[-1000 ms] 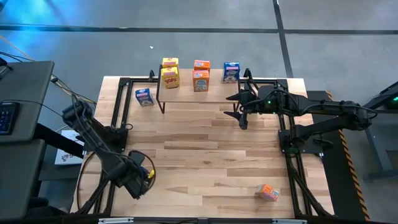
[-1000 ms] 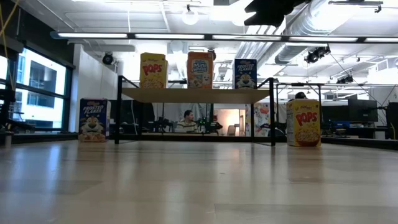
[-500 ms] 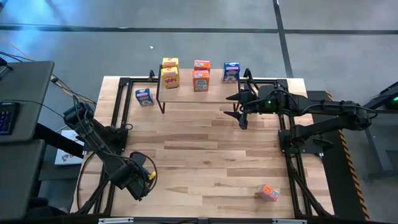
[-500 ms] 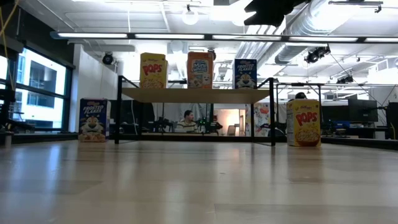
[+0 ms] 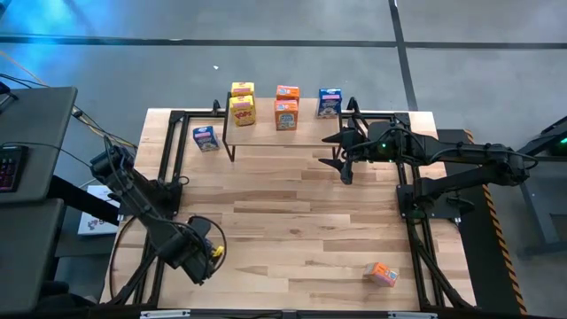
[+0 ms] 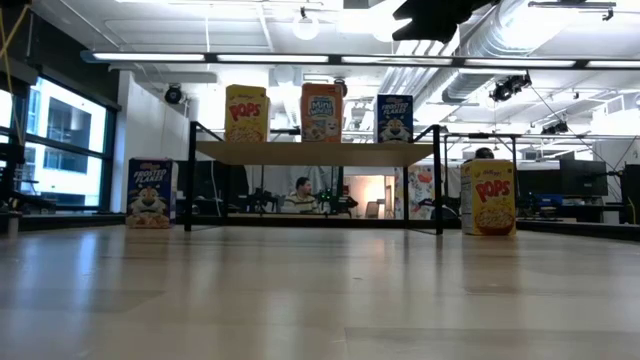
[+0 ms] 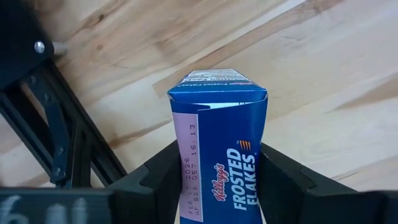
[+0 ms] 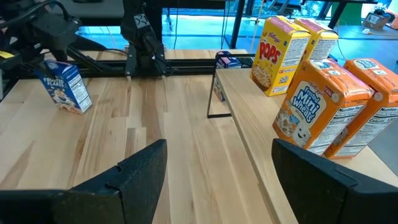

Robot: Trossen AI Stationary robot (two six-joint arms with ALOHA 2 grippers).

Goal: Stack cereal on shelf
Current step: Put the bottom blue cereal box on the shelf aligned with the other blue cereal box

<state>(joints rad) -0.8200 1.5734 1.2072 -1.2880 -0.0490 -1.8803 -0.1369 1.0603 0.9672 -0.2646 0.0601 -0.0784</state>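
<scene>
Gripping a blue "Frosted Flakes" box (image 7: 219,155), left hand (image 7: 217,180).

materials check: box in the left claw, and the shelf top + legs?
Frosted Flakes box in the left claw: looks like thin printed cardboard, with folded top edges and walls pinched inward. Shelf: pale plank with wood grain, probably wood. Its legs: thin black bars, likely metal.

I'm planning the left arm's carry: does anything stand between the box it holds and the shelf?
Nothing visible does. Bare tabletop lies between the left gripper, shut on the Frosted Flakes box, and the shelf. Another blue box stands beside the shelf's left end; the open right gripper hovers near its right end.
</scene>
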